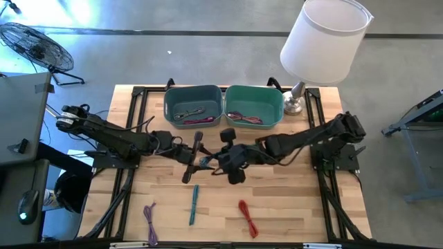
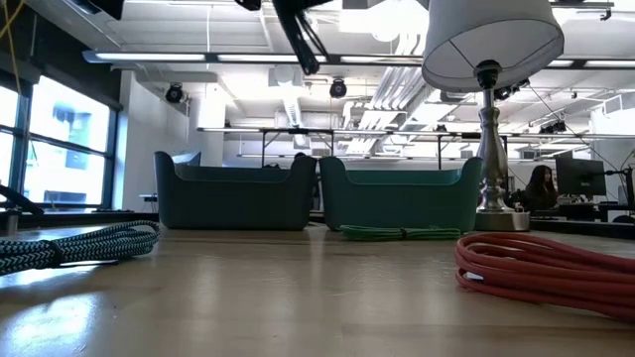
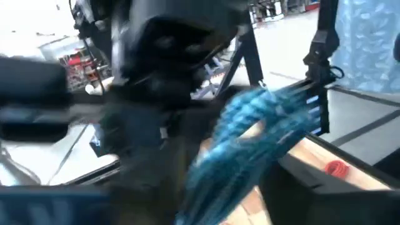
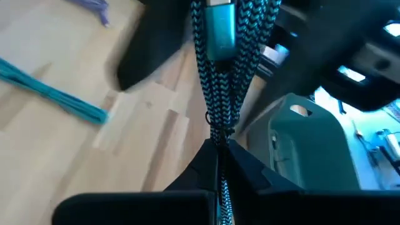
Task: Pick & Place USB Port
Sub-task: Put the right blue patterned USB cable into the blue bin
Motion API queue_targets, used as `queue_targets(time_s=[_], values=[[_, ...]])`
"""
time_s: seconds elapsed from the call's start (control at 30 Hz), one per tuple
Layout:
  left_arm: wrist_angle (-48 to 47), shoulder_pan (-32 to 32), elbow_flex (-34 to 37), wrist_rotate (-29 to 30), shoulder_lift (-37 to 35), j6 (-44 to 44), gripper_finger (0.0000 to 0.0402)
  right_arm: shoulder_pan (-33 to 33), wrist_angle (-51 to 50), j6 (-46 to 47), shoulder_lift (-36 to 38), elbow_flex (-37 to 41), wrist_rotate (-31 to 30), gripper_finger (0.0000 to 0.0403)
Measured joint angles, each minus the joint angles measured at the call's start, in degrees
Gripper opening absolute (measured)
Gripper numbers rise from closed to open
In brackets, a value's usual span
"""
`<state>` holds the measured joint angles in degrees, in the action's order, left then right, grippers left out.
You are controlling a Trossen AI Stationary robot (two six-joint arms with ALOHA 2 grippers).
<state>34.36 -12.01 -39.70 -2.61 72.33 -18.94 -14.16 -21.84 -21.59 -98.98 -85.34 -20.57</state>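
Currently, my right gripper (image 4: 219, 147) held the cable (image 4: 222, 81) pinched narrow; the left gripper (image 1: 196, 158) just beside was closing on it to take it over.

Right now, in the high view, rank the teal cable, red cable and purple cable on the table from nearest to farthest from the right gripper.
From the right gripper, mid-table:
1. Teal cable, just toward the front edge.
2. Red cable, front, on the right arm's side.
3. Purple cable, front, on the left arm's side.
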Motion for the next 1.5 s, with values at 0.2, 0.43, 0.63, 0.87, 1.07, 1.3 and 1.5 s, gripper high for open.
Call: queue_targets(time_s=[0.2, 0.43, 0.63, 0.87, 1.07, 1.3, 1.5], values=[[-2.16, 0.0, -0.02, 0.43, -0.07, -6.56, 0.0023, -0.19, 0.0, -0.48, -0.16, 0.01, 3.13, 0.006], [-5.88, 2.3, 0.04, 8.43, -1.69, -11.37, 0.0016, -3.15, -5.53, 2.13, -0.07, -0.02, 1.42, 0.0097], [-18.79, 9.95, 0.0, 22.0, -5.96, -15.21, 0.0016, -5.9, -13.46, 7.01, -0.07, 0.0, -6.36, 0.0102], [-28.0, 24.35, 0.0, 17.53, -6.7, -10.64, 0.0016, -6.11, -16.96, 11.37, -0.07, 0.0, -10.75, 0.0102], [-36.19, 33.13, 0.0, 11.59, -6.49, -7.32, 0.0018, -5.68, -18.23, 12.69, -0.07, 0.0, -10.61, 0.0103], [-37.0, 34.96, 0.0, 12.33, -6.49, -4.75, 0.0137, -5.72, -17.97, 12.69, -0.07, 0.0, -10.48, 0.0103], [-38.99, 34.88, 0.0, 10.99, -6.49, -4.74, 0.0244, -5.7, -19.09, 14.08, -0.07, 0.0, -10.54, 0.0103]])
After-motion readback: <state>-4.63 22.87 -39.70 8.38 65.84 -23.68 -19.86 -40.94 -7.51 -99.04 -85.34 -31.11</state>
